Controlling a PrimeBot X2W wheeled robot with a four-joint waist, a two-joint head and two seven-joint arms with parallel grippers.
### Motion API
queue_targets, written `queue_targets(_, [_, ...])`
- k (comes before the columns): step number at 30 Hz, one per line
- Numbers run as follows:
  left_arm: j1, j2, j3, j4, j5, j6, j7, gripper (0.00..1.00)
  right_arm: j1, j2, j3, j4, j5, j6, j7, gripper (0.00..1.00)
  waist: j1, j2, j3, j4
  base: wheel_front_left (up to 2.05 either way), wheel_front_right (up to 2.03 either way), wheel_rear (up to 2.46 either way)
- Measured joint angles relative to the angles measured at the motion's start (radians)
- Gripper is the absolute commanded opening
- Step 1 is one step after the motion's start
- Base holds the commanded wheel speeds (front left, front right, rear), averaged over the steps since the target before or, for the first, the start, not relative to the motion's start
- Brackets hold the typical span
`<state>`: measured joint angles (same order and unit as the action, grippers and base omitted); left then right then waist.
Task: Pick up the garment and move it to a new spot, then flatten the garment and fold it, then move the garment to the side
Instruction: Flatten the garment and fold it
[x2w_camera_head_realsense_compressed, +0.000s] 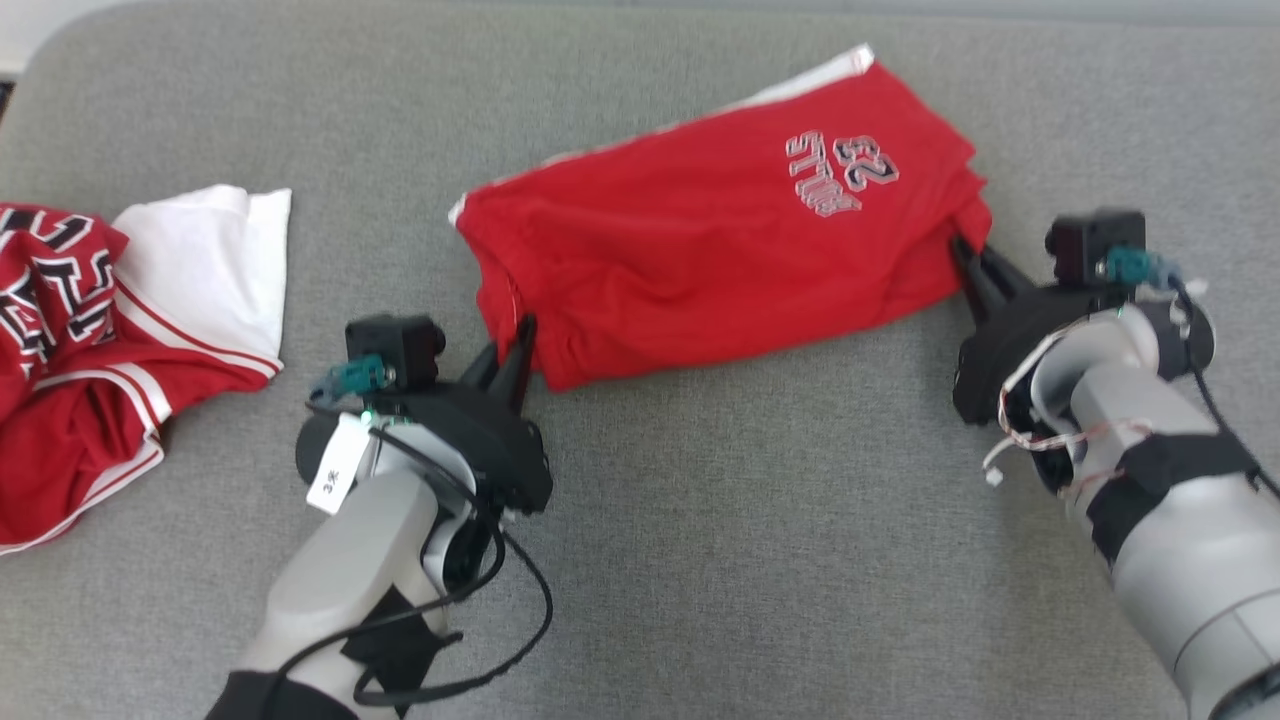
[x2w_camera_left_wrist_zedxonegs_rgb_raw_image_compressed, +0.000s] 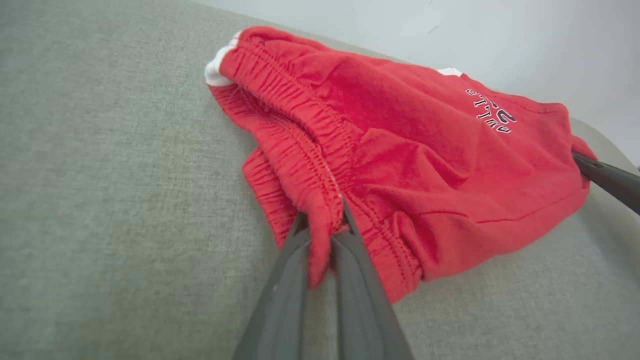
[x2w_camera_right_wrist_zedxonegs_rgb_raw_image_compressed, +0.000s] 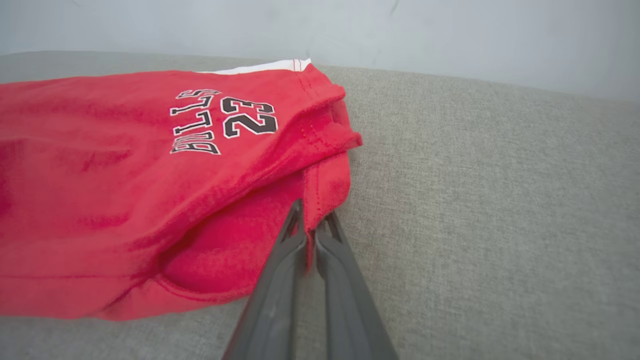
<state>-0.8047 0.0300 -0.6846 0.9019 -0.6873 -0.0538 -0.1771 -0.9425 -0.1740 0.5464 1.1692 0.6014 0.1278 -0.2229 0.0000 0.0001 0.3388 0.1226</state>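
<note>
The left gripper (x2w_camera_head_realsense_compressed: 520, 338) is pinched shut on the gathered elastic waistband (x2w_camera_left_wrist_zedxonegs_rgb_raw_image_compressed: 300, 145) of the red shorts (x2w_camera_head_realsense_compressed: 700, 250). The right gripper (x2w_camera_head_realsense_compressed: 967, 252) is clamped on the stitched hem (x2w_camera_right_wrist_zedxonegs_rgb_raw_image_compressed: 320, 190) at the opposite end. The soft, creased garment stretches between both claws, on a grey woven surface (x2w_camera_head_realsense_compressed: 750, 520). Both pale forearms angle inward, fingers low.
</note>
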Motion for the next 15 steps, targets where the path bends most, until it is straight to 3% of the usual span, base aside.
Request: queue_targets(15, [0.234,0.003,-0.078,-0.009,-0.045,-0.010,-0.035,0.00,0.325,0.014,-0.026,-0.071,0.087,0.000,-0.025,0.00,-0.0002,-0.0001,-0.185,-0.032,0.00,0.00,0.00])
